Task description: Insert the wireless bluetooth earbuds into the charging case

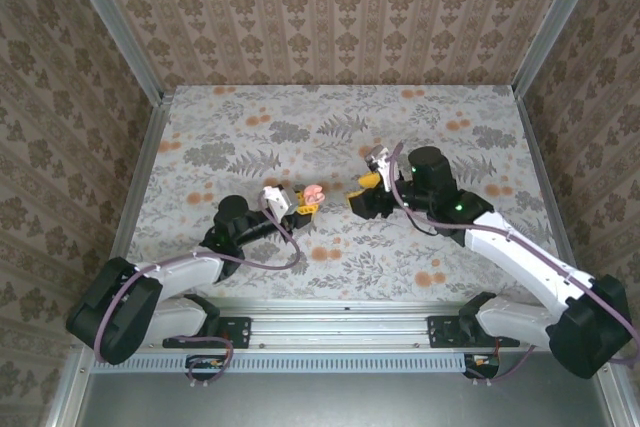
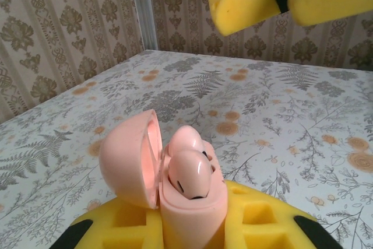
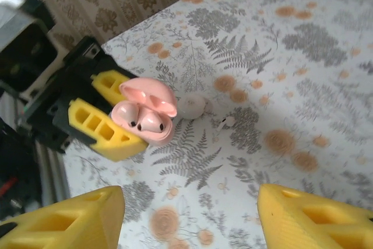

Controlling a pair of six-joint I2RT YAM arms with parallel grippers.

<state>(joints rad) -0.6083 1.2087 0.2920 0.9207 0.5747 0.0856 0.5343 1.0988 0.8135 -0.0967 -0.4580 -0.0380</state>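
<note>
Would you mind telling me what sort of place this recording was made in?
Probably a purpose-built robot test booth, not a home: patterned wallpaper panels held in aluminium framing, a floral table, and a left arm and right arm bolted to a rail.

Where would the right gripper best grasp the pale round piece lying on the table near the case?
Come straight down and pinch the pale round piece across its widest part. It lies low on the table, apart from the charging case in the left gripper, so only its sides look free to pinch.
</note>
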